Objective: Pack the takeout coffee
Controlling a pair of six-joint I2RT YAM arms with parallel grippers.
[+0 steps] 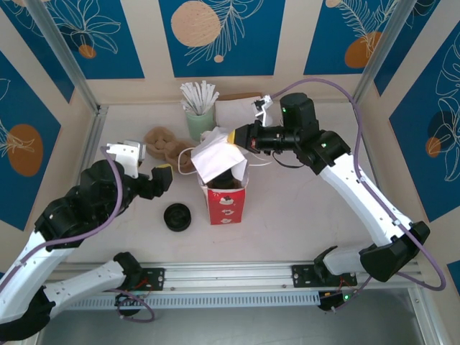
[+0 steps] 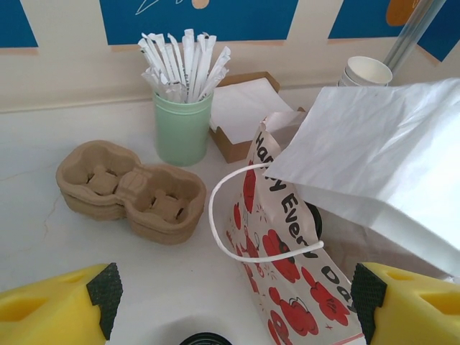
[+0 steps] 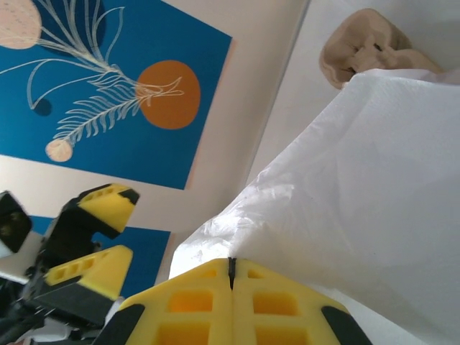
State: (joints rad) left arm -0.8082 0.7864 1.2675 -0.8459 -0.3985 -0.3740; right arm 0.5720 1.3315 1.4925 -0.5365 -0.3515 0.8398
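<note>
Top view first. The paper bag [image 1: 224, 205] stands mid-table, with a white napkin held over its mouth. The right tool [image 1: 230, 136] comes in from 2 o'clock and is clamped on that white napkin. The takeout coffee [image 1: 231, 180] looks to be down inside the bag, though all I can make out is a dark top in the mouth. A low black disc [image 1: 177, 217] lies on the table at the bag's 9 o'clock. The left tool [image 1: 164, 180] hangs high above the table at about 10 o'clock from the bag, fingers spread, nothing in them. A mint cup of straws [image 1: 199, 118] sits at 11 o'clock, with cardboard cup carriers [image 1: 164, 144] beside it.

Left wrist cam: the left tool [image 2: 235, 298] is wide open, one yellow finger in each bottom corner. The bag [image 2: 287, 287] fills the 4 o'clock side, and a dark curved edge of the coffee [image 2: 315, 219] peeks out under the white napkin. The carriers [image 2: 133, 190] are at 9 o'clock and the straw cup [image 2: 183, 129] at 11. A napkin box [image 2: 244, 115] and stacked white cups [image 2: 366, 72] sit further back. The disc's rim [image 2: 205, 338] pokes in at 6 o'clock.

Right wrist cam: the right tool [image 3: 231, 269] has its fingers pressed tight together on the white napkin [image 3: 359, 180]. The left tool [image 3: 100, 237] is off at 8 o'clock, spread apart.
</note>
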